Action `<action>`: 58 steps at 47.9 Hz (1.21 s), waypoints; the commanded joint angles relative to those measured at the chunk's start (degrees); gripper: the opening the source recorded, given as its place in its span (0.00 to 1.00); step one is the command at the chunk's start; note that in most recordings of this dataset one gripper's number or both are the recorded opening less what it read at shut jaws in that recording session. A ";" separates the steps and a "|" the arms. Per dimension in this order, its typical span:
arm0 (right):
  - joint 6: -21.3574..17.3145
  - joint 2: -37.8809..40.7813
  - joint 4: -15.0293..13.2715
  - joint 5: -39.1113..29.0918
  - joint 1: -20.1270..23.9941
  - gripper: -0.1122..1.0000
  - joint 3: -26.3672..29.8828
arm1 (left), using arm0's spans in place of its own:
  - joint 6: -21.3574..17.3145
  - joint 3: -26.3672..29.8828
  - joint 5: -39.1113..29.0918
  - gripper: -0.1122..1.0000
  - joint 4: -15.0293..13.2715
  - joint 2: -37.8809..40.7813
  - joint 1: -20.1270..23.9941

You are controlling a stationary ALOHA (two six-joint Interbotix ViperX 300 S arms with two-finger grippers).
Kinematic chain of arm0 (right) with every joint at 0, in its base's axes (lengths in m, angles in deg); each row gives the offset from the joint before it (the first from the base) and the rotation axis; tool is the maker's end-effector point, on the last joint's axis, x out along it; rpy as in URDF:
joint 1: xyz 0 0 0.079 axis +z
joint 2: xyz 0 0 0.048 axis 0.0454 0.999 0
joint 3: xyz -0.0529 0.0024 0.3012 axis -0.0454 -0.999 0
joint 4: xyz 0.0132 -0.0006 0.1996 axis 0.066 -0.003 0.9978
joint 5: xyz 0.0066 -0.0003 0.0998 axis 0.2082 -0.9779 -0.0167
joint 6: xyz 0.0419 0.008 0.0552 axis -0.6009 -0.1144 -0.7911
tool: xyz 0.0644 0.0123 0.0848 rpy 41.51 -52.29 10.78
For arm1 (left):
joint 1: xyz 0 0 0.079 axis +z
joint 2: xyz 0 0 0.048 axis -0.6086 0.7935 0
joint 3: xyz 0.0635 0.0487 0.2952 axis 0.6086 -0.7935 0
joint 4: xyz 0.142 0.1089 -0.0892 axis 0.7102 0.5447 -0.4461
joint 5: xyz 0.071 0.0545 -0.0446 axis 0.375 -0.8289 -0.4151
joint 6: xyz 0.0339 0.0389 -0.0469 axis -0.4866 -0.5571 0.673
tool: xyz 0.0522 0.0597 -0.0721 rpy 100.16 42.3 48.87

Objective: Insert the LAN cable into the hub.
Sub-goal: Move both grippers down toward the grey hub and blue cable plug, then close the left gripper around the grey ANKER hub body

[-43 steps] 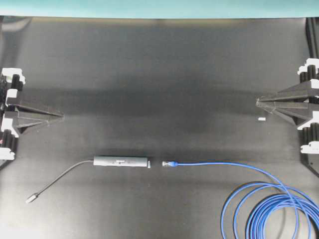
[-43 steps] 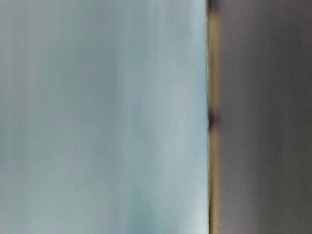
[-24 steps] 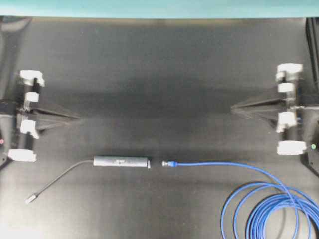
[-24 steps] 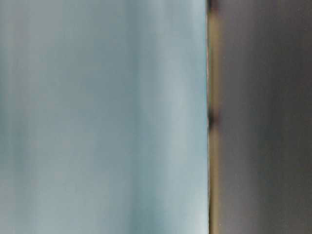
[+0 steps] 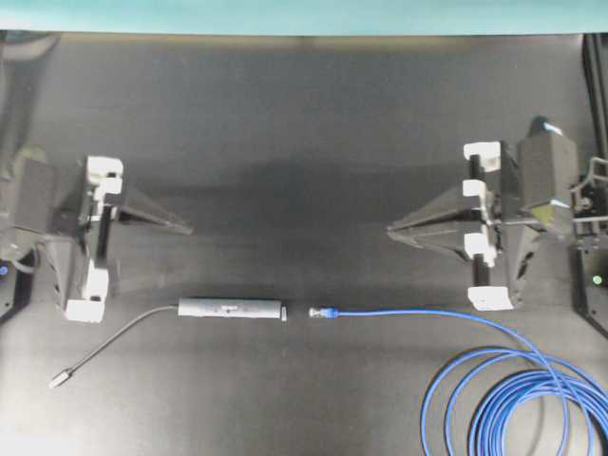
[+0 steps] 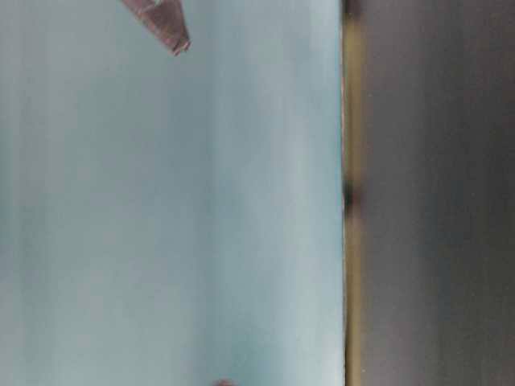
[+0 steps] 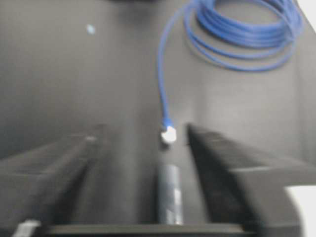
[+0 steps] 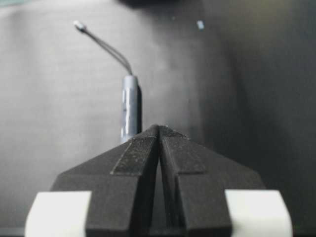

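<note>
I see the hub [image 5: 233, 309] and LAN cable [image 5: 408, 313] lying end-to-end across the tabletop [image 5: 304, 142]; my spread left gripper [image 5: 176, 226] hovers nearer the hub, my pressed-together right gripper [image 5: 394, 229] nearer the plug.

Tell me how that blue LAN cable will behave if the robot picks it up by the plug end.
The LAN cable looks thin and floppy, so it would likely sag behind the plug. Its coiled loops lie loose and will probably drag or spring. The plug looks small, so it may twist between the fingers.

No legible text, label, brand or number in any view. The hub [image 5: 232, 309] carries small pale marks, too blurred to read.
</note>
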State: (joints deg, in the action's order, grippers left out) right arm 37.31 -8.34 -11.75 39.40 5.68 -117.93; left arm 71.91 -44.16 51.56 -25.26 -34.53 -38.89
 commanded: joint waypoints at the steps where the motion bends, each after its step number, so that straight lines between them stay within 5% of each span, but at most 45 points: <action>1: -0.44 0.62 0.09 -0.35 0.00 0.10 1.67 | 2.99 -1.41 5.19 0.85 0.26 2.81 -0.35; 11: -0.62 2.64 0.09 -1.49 0.00 0.20 3.78 | 3.87 -5.71 20.57 0.83 0.26 14.33 -2.37; 27: -0.79 3.60 0.18 -1.67 0.00 0.53 5.10 | 4.39 -0.53 33.22 0.83 0.26 35.51 -3.43; 58: -3.08 2.55 0.18 -3.25 0.18 0.53 4.48 | 4.66 5.71 34.54 0.83 0.26 50.27 -3.08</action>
State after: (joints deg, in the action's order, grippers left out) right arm 34.59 -5.35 -11.66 36.06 5.68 -113.89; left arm 76.48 -39.15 85.93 -25.26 15.22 -42.06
